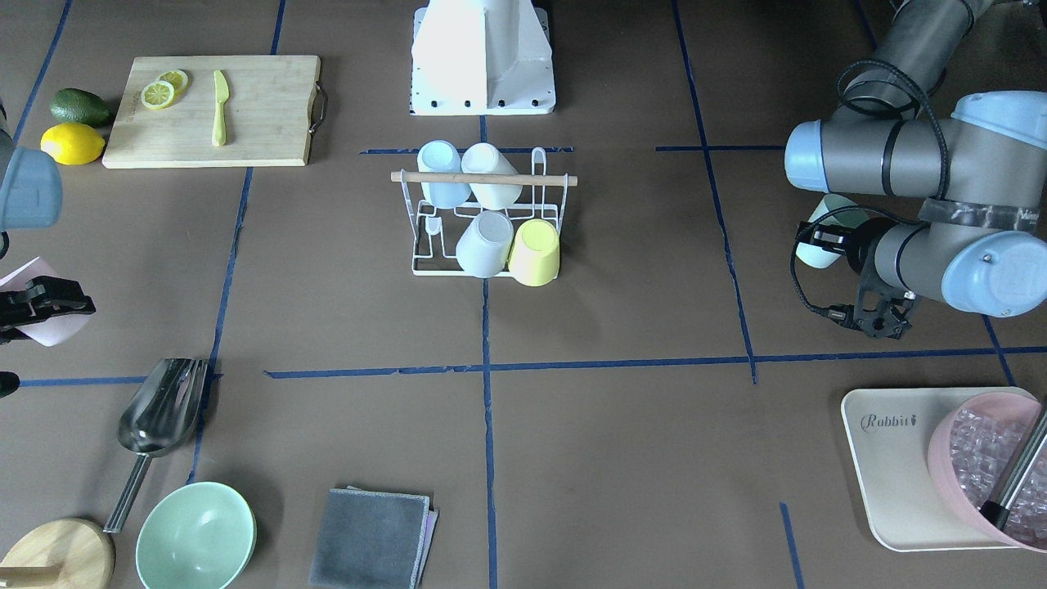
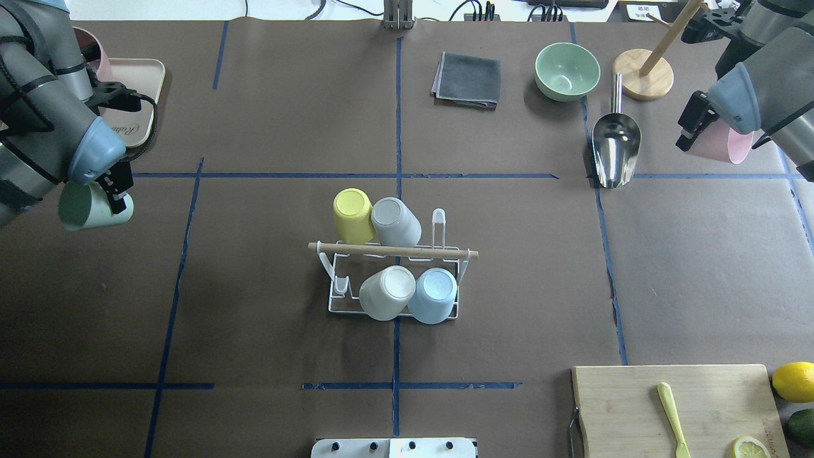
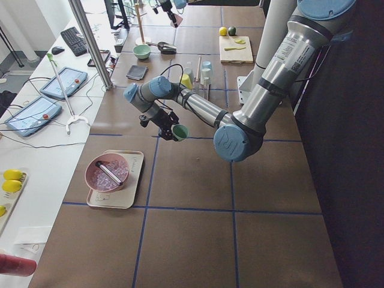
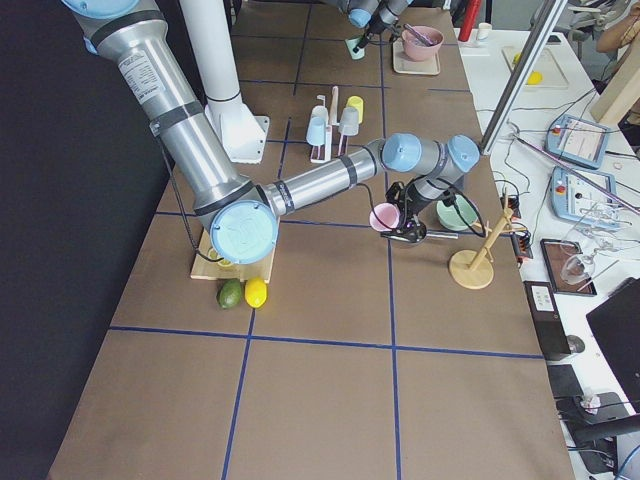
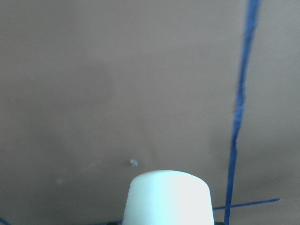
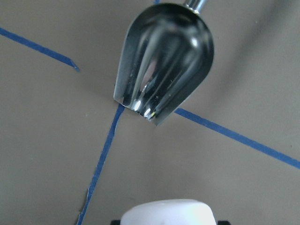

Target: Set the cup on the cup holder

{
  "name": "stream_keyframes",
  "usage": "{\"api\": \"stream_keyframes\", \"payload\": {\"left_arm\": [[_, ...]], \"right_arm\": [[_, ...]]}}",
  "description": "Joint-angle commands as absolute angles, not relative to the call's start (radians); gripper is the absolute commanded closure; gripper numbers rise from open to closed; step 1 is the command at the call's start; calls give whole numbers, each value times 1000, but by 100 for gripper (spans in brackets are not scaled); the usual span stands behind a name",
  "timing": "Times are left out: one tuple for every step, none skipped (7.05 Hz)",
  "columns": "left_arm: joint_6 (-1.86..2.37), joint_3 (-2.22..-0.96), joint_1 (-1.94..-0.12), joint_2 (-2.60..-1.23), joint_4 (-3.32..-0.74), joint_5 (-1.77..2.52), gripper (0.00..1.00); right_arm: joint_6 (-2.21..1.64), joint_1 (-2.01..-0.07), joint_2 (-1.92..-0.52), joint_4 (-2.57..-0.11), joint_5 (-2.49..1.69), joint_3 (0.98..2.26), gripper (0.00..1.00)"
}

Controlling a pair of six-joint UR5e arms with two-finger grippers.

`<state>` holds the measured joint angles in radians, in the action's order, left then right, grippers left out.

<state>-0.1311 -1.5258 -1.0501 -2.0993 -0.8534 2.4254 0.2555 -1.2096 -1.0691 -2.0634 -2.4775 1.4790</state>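
Observation:
The white wire cup holder [image 2: 394, 250] with a wooden rod stands mid-table, also in the front view [image 1: 483, 177]. On it sit a yellow cup [image 2: 351, 213], a grey cup [image 2: 394, 221], a cream cup [image 2: 386, 292] and a light blue cup [image 2: 434, 294]. My left gripper [image 2: 114, 191] is shut on a pale green cup [image 2: 89, 207] above the table, far left of the holder; the cup shows in the left wrist view [image 5: 168, 199]. My right gripper [image 2: 690, 124] is shut on a pink cup [image 2: 722, 141] at the far right, also in the right wrist view [image 6: 168, 213].
A metal scoop [image 2: 615, 146], a green bowl [image 2: 566, 70], a grey cloth [image 2: 467, 79] and a wooden stand [image 2: 643, 79] lie at the far side. A tray [image 2: 137, 83] is by the left arm. A cutting board [image 2: 674, 407], lemon [image 2: 793, 380] and avocado [image 2: 802, 425] are near right.

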Motion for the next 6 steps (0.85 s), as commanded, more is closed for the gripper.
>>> {"api": "stream_keyframes", "payload": {"left_arm": [[19,-1606,-1046,-2097,-1222,2425,92],[87,-1632,-1042,-2095,-1364,2425,92],[94,-1658,-1022,-2089,-1514,2425,92],[103,-1663,-1006,-2063,-1681,2424,92],[144,-1664,-1005,-2056,-1829,2421,92],[240,-1666,-980,-2052,-2000,2418,92]], "right_arm": [[334,-1213,-1179,-1888,-2590,1593,100],[322,-1213,-1183,-1790,-2603,1597,100],[334,-1203,-1171,-1775,-2603,1592,100],[362,-1195,-1172,-1726,-2597,1582,100],[411,-1190,-1172,-1619,-2596,1557,100],[414,-1192,-1178,-1498,-2599,1539,100]]}}
